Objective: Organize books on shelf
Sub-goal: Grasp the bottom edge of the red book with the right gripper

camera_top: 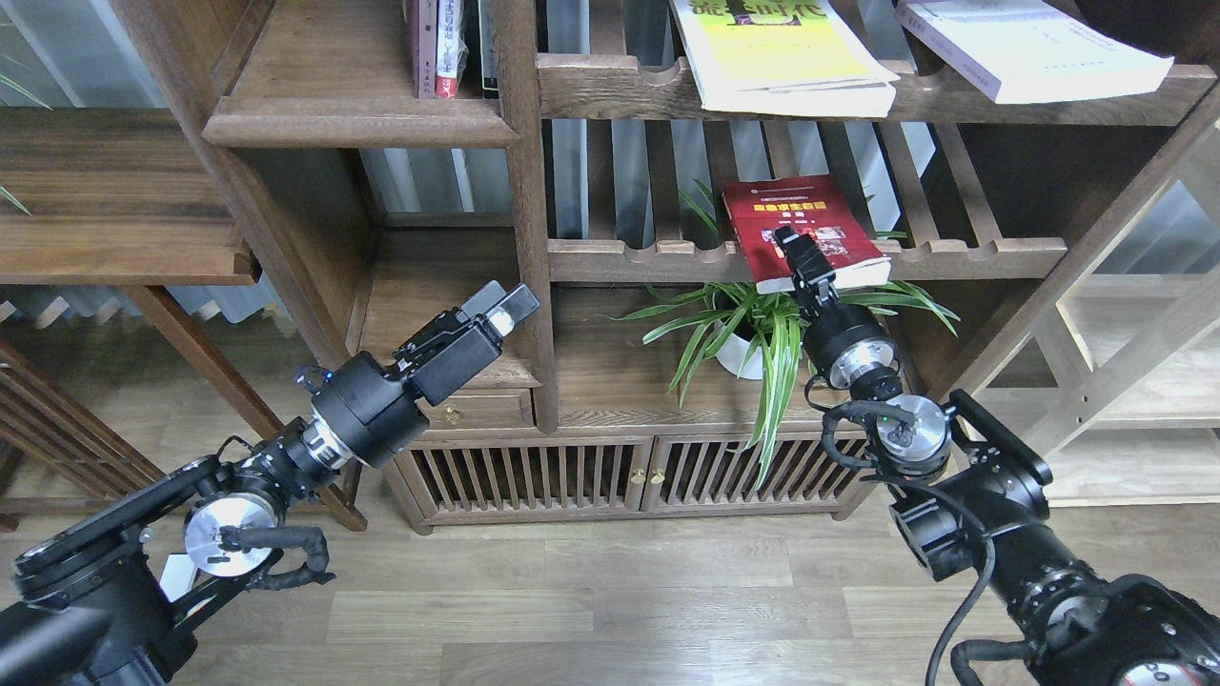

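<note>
Red book (pixel 805 229), yellow title; yellow-green book (pixel 777 52); white-lavender book (pixel 1034 48); dark-brown shelf (pixel 357 119).

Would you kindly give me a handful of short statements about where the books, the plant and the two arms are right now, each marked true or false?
1. The red paperback with yellow title lies on the lower slatted rack. True.
2. The right tool is in front of the red paperback's near edge. True.
3. The left tool holds the large yellow-green paperback. False: it is holding no book; that paperback lies on the upper slatted rack.
4. The green spider plant in a white pot stands on the wooden floor. False: it stands on the cabinet top below the lower slatted rack.
5. The thick white-lavender paperback lies to the right of the yellow-green one. True.
</note>
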Action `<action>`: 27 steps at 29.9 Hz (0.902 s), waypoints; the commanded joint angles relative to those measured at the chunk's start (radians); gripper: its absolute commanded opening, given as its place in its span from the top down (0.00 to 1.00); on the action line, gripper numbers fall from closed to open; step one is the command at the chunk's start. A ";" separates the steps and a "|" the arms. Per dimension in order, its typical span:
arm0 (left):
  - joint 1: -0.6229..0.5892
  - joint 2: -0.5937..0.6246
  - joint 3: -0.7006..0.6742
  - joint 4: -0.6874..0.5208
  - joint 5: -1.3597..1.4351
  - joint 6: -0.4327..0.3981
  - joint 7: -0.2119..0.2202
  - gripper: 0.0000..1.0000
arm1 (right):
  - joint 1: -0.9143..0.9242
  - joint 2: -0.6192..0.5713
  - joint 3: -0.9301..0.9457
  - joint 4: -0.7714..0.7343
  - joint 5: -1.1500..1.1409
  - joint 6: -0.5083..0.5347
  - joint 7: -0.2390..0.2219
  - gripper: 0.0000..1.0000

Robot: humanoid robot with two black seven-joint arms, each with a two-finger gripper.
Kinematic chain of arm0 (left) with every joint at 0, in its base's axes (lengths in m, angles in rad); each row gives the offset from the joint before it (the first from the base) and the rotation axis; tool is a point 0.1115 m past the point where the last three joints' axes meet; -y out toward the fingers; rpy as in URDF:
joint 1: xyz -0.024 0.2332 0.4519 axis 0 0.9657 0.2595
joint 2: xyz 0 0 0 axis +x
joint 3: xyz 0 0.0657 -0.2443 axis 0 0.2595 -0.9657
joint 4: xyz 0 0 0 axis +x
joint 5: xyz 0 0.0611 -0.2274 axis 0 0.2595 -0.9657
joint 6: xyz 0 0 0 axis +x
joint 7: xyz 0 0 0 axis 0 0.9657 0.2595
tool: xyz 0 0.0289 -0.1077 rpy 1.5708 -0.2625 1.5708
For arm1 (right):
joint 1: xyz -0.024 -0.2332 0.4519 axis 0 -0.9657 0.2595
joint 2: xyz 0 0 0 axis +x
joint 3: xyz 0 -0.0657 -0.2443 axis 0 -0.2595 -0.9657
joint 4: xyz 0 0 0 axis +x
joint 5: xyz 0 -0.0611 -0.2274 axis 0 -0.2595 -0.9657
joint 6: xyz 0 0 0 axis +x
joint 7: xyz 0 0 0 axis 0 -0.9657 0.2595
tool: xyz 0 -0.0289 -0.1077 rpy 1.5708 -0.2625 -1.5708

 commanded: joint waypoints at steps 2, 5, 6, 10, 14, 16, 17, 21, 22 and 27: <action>-0.001 0.002 0.000 -0.001 0.000 0.000 0.000 0.01 | 0.016 0.000 0.001 -0.015 0.000 -0.029 -0.001 0.01; -0.001 0.002 0.000 -0.001 0.000 0.000 0.000 0.01 | 0.023 0.002 0.001 -0.035 0.000 -0.029 -0.001 0.03; 0.001 0.002 0.000 -0.001 0.000 0.000 0.000 0.01 | 0.026 0.004 0.001 -0.039 0.000 -0.029 -0.001 0.04; 0.001 0.002 0.000 -0.001 0.000 0.000 0.000 0.01 | 0.039 0.010 0.001 -0.055 0.000 -0.030 -0.001 0.06; -0.001 0.000 0.001 -0.001 0.000 0.000 0.000 0.01 | 0.043 0.010 0.002 -0.058 0.002 -0.041 -0.001 0.07; -0.001 0.000 0.002 -0.001 0.000 0.000 0.000 0.01 | 0.046 0.011 0.002 -0.064 0.003 -0.043 -0.001 0.07; 0.001 0.000 0.000 -0.001 0.002 0.000 0.000 0.01 | 0.049 0.013 0.004 -0.064 0.003 -0.043 -0.001 0.09; -0.001 -0.002 0.001 -0.001 0.002 0.000 0.000 0.01 | 0.057 0.014 0.005 -0.078 0.005 -0.043 -0.001 0.14; -0.001 -0.002 0.002 -0.001 0.002 0.000 0.000 0.01 | 0.065 0.014 0.005 -0.084 0.008 -0.043 -0.001 0.14; -0.002 0.000 0.001 -0.001 0.002 0.000 0.002 0.01 | 0.076 0.019 0.005 -0.102 0.038 -0.043 -0.001 0.25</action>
